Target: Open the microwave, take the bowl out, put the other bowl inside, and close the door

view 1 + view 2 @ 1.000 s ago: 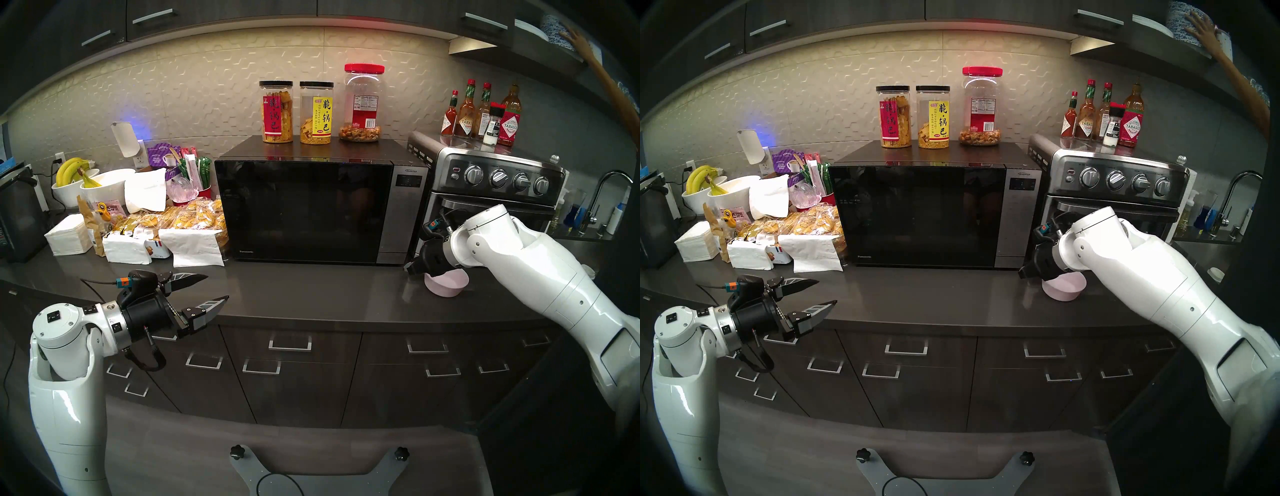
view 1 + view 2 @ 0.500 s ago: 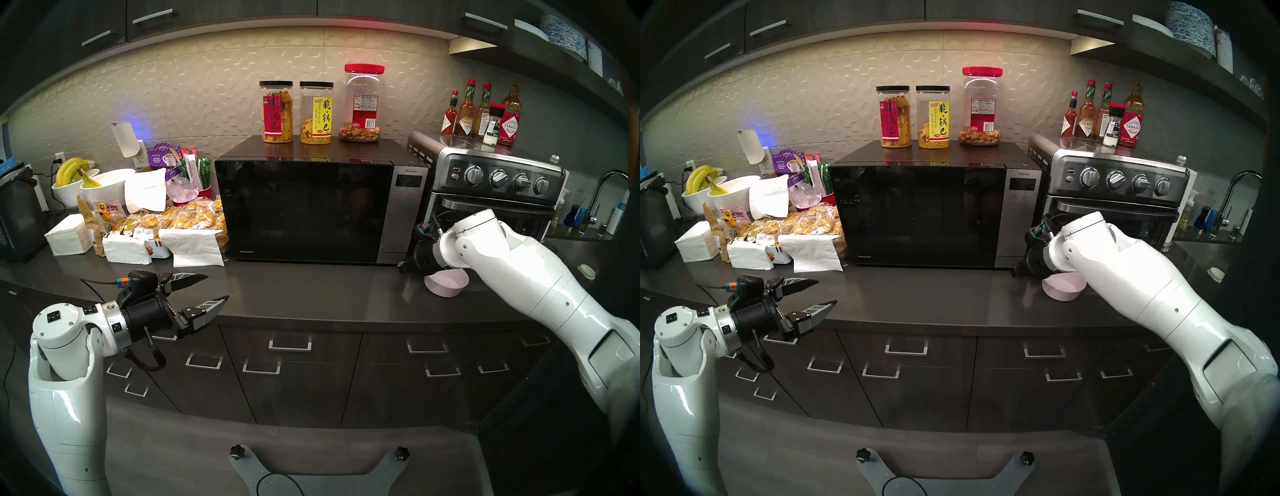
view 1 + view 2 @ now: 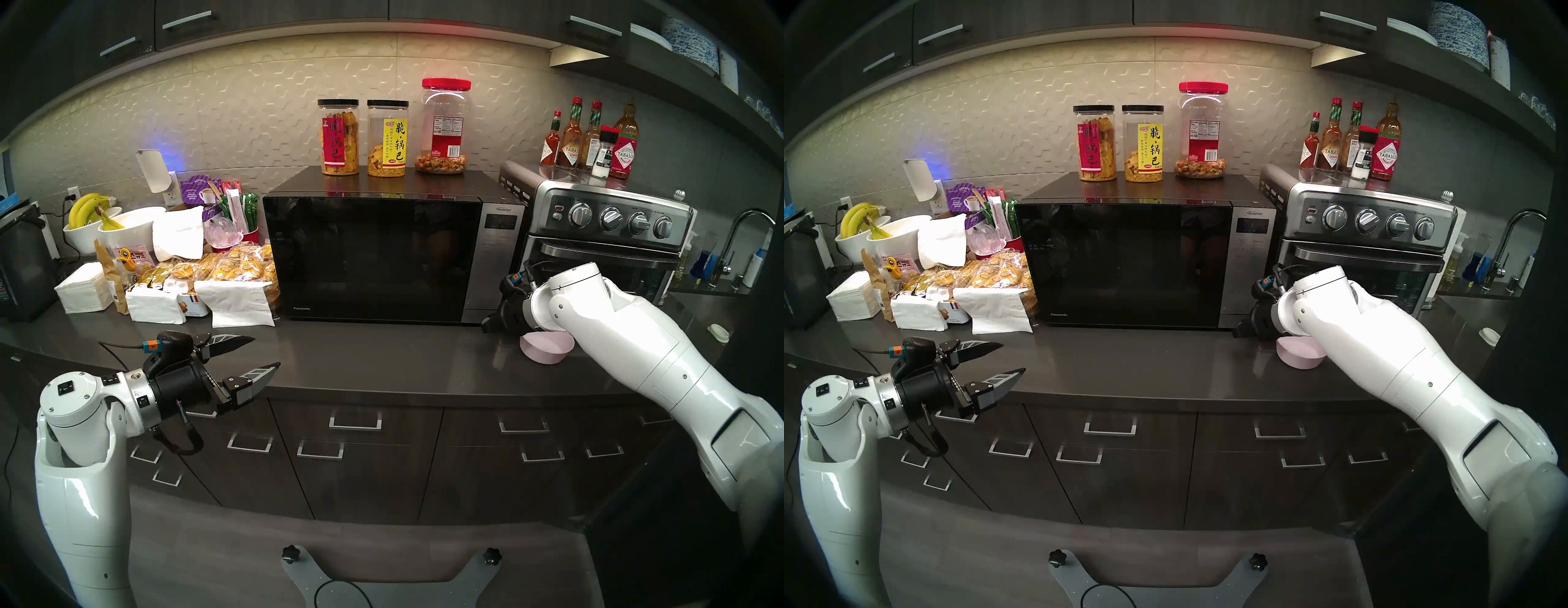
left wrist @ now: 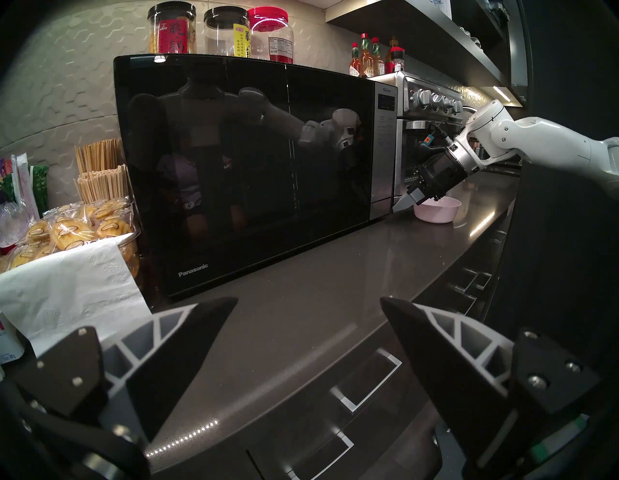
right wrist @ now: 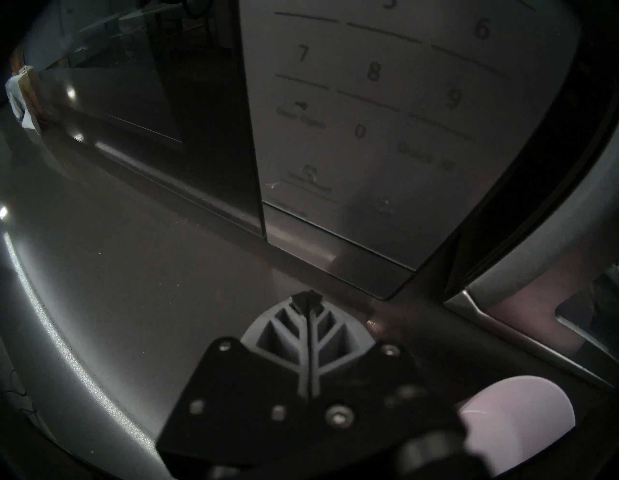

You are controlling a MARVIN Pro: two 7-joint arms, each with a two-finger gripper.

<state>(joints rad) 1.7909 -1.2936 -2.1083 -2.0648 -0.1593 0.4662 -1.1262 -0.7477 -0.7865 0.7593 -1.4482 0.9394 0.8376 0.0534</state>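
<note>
The black-fronted microwave [image 3: 494, 271] stands mid-counter with its door [image 3: 369, 259] closed. The bowl inside is hidden. The pale pink bowl [image 3: 545, 350] rests on the counter in front of the toaster oven, partly under my right wrist. My right gripper [image 3: 485, 327] is shut and empty. Its tip hovers just off the lower right corner of the microwave's control strip [image 5: 368, 134], left of the pink bowl [image 5: 522, 422]. My left gripper [image 3: 265, 352] stands open and empty over the counter's front edge, left of the microwave. The closed door [image 4: 241, 174] is in its wrist view.
A steel toaster oven [image 3: 602, 237] adjoins the microwave's right side, with sauce bottles [image 3: 589, 140] on top. Three jars [image 3: 386, 138] stand on the microwave. Snack packets and napkins [image 3: 212, 276] and banana bowls [image 3: 97, 220] crowd the left counter. A sink tap [image 3: 738, 237] is far right.
My right arm has slid left, carrying the shut gripper from beside the pink bowl to the microwave's lower right corner. A person's hand at the upper right shelf is gone. The left arm is still.
</note>
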